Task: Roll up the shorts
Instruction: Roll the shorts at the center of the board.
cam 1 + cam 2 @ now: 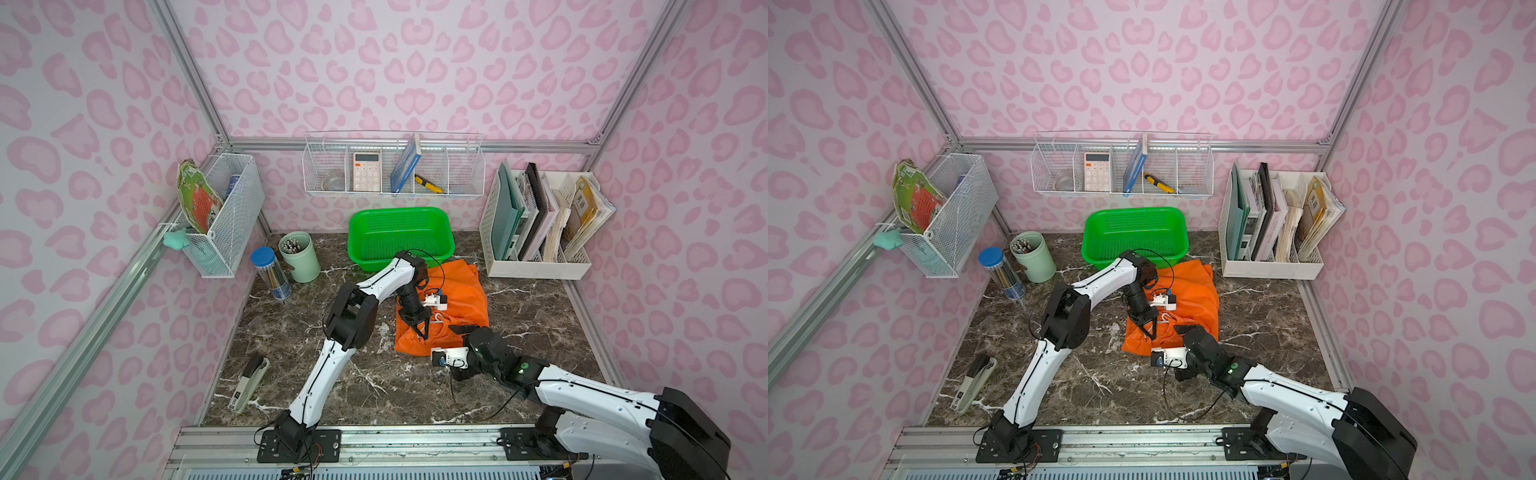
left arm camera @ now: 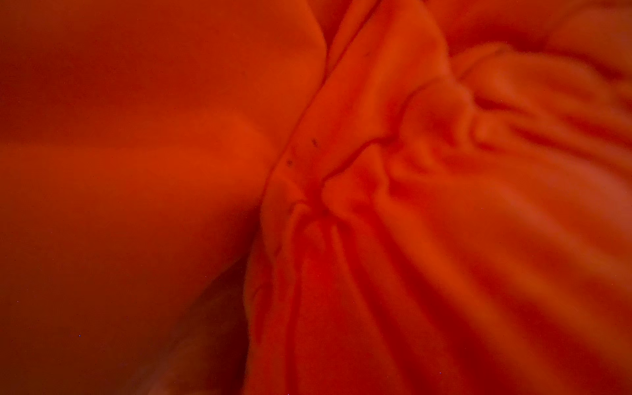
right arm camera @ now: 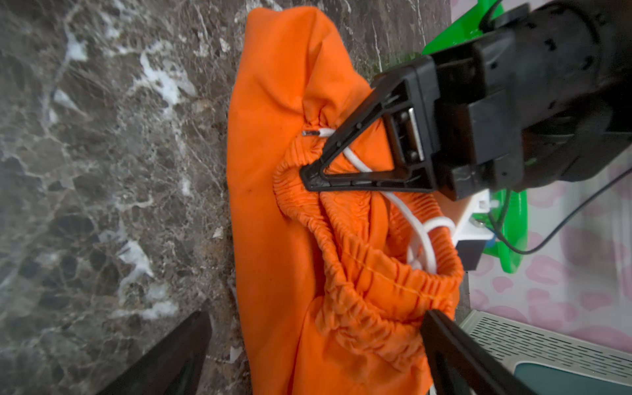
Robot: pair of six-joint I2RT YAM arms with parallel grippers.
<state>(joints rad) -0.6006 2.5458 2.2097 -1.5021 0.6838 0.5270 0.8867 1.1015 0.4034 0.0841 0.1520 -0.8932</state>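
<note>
Preparing the roll: I clamp the shorts (image 3: 270, 239) in the left gripper (image 3: 307, 178); the right gripper (image 3: 314, 314), jaws apart, must grasp beside.

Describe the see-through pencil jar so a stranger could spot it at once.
On the dark marble table, look to the far left corner, below the white wire basket on the side wall. Two pencil holders stand together there; the jar is the clear tube with a blue lid, its neighbour an open pale green cup.
</note>
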